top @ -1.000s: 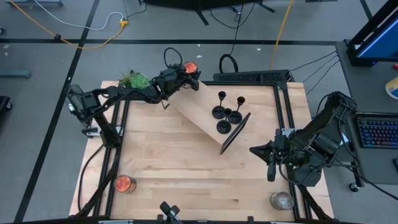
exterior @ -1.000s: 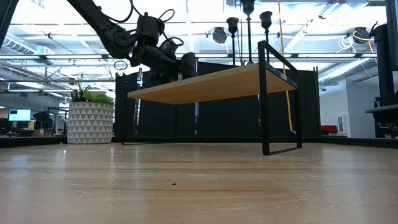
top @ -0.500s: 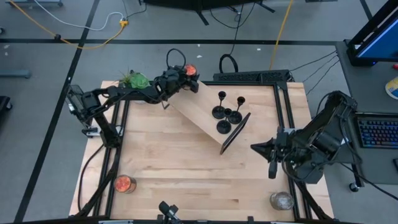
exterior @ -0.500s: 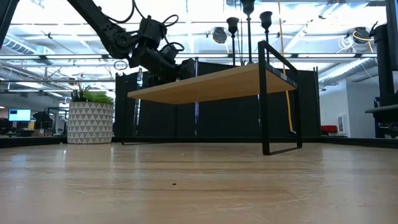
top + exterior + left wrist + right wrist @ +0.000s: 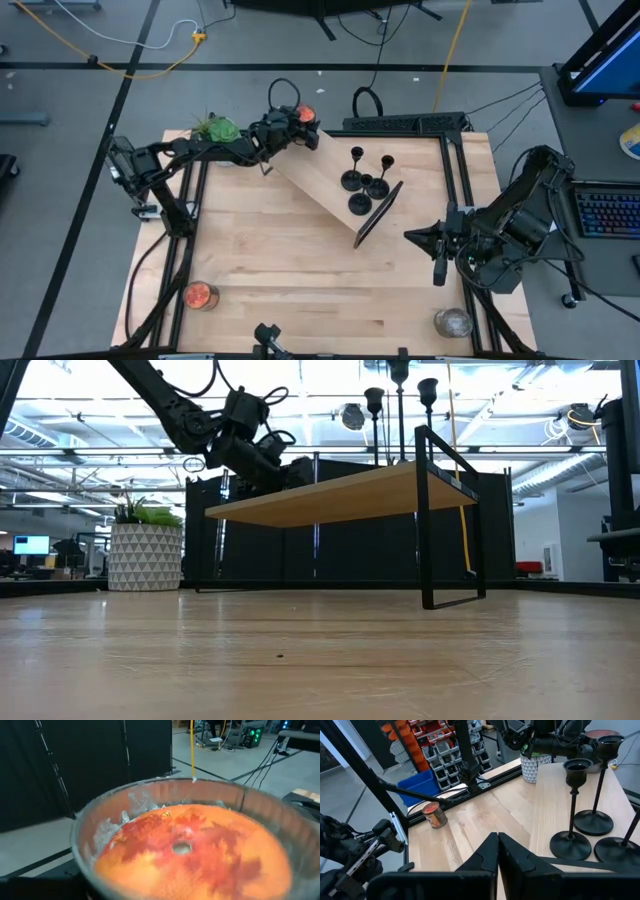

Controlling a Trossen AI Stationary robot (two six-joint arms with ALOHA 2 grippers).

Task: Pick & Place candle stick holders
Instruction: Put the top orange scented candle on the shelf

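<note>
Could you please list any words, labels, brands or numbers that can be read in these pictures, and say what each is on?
None can be read.
The orange candle jar at the left pincer shows only a leaf pattern.
The small jar carries a label too small to read.
The candle stick holders bear no markings.

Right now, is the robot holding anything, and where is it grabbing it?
The right pincer is shut on nothing. The left pincer is right at the orange candle jar, but a hold cannot be told.
</note>
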